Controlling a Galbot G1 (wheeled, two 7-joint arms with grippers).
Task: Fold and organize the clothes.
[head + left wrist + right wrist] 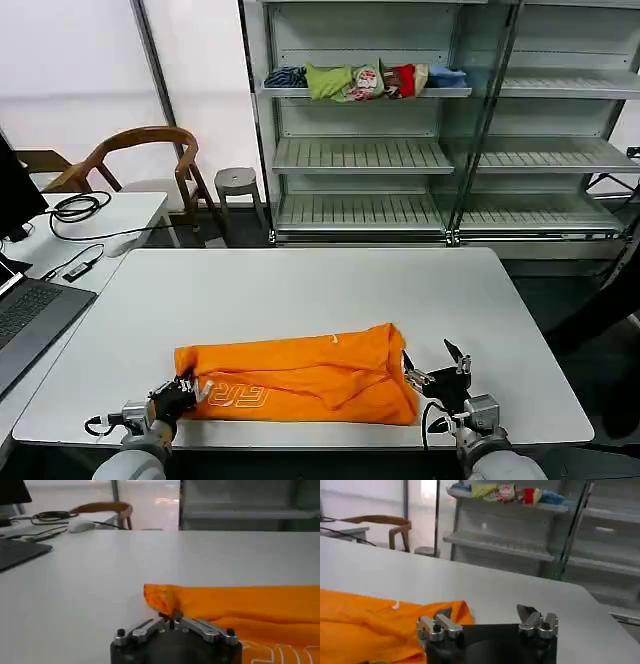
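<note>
The orange T-shirt [300, 380] lies folded into a long band near the table's front edge, white lettering facing up at its left end. My left gripper [185, 392] sits at that left end, shut on the shirt's corner; in the left wrist view the orange fabric [235, 607] bunches up between the closed tips of the left gripper [171, 616]. My right gripper [437, 375] stands open just off the shirt's right end, nothing between its fingers. The right wrist view shows the right gripper [485, 614] spread wide beside the shirt's edge [375, 627].
The white table [300, 290] stretches away behind the shirt. A laptop [30, 320] and cables lie on a desk at the left, with a wooden chair [140, 160] behind. A shelf unit [440, 150] at the back holds a bundle of coloured garments [365, 80].
</note>
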